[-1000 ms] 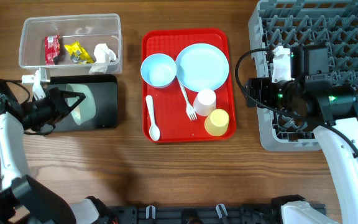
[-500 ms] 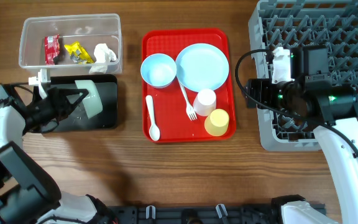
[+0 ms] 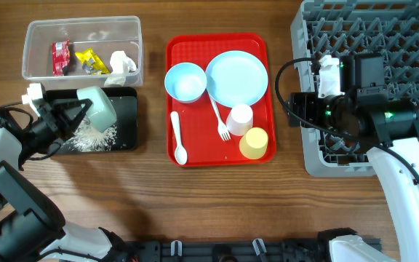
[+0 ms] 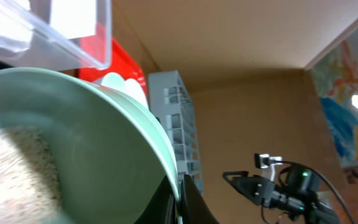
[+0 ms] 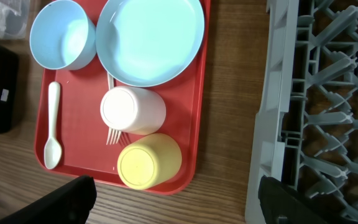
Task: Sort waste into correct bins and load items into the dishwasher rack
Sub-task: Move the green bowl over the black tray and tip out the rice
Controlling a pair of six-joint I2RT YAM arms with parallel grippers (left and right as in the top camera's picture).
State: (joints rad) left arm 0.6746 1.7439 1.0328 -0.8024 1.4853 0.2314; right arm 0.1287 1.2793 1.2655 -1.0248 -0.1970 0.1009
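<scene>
two bowls [image 3: 185, 81] [image 3: 100, 109], one plate [image 3: 236, 78], two cups [image 3: 240, 116] [image 3: 254, 142], one spoon [image 3: 178, 137], one fork [image 3: 220, 120], two wrappers [image 3: 60, 57] [image 3: 89, 61], one tissue [image 3: 122, 64].

The worktop [image 3: 217, 211] is brown with a streaked wood grain. The serving tray [image 3: 257, 44] is bright red with a fine grid texture. On it, the pale blue bowl [image 3: 185, 81] and the plate [image 3: 236, 78] share the same light blue. The spoon [image 3: 178, 138] and fork [image 3: 220, 120] are white, beside a white cup [image 3: 240, 116] and a yellow cup [image 3: 254, 143]. The dishwasher rack [image 3: 413, 44] is grey. The clear tub [image 3: 82, 28] shows a red wrapper [image 3: 60, 57], a yellow wrapper [image 3: 91, 62] and a white tissue [image 3: 122, 63]. The black tray [image 3: 126, 120] carries white grains [image 3: 92, 137] under a pale green bowl [image 3: 102, 109].
</scene>
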